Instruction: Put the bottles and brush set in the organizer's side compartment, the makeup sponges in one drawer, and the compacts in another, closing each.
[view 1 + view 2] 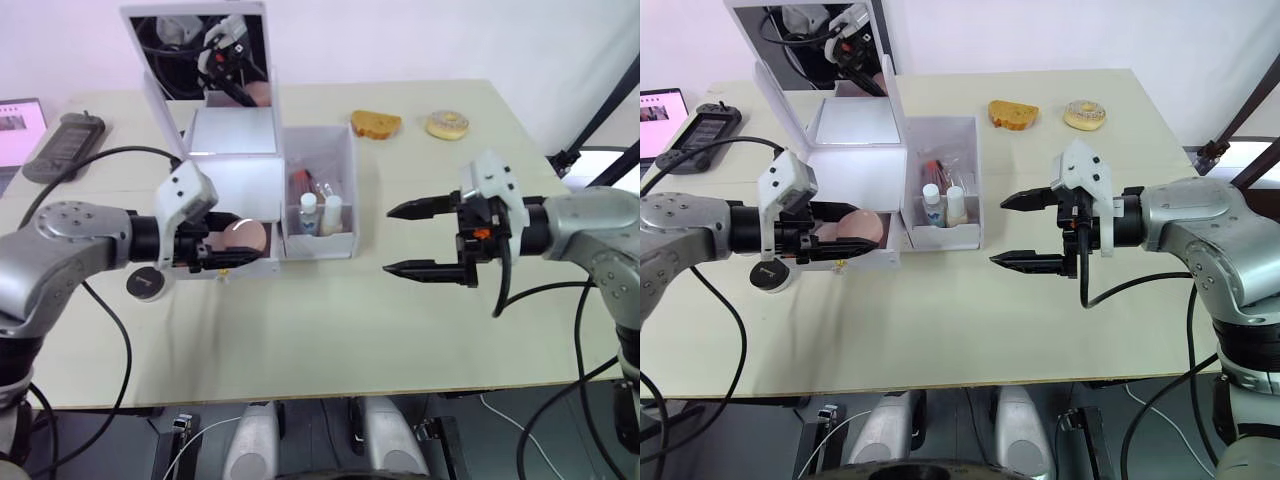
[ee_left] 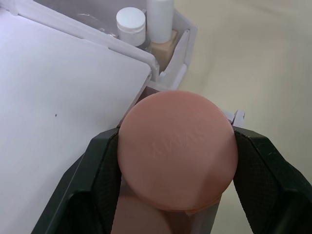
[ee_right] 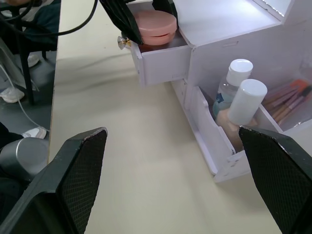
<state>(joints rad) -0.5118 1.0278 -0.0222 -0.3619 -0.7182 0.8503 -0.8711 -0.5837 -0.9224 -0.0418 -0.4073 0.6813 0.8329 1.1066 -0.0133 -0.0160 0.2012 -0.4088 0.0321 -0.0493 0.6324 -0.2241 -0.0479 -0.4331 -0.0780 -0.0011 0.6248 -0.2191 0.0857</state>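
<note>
The side compartment (image 1: pixel 320 190) already holds two bottles (image 1: pixel 320 213) and the brush set (image 1: pixel 303 183). The left gripper (image 1: pixel 232 250) pinches a pink compact (image 2: pixel 178 148) over the open drawer (image 3: pixel 158 58), where another compact lies. The right gripper (image 1: pixel 432 240) hangs spread, empty. Remaining, as judged: release, close the drawer, stow the black compact (image 1: pixel 146 283).
</note>
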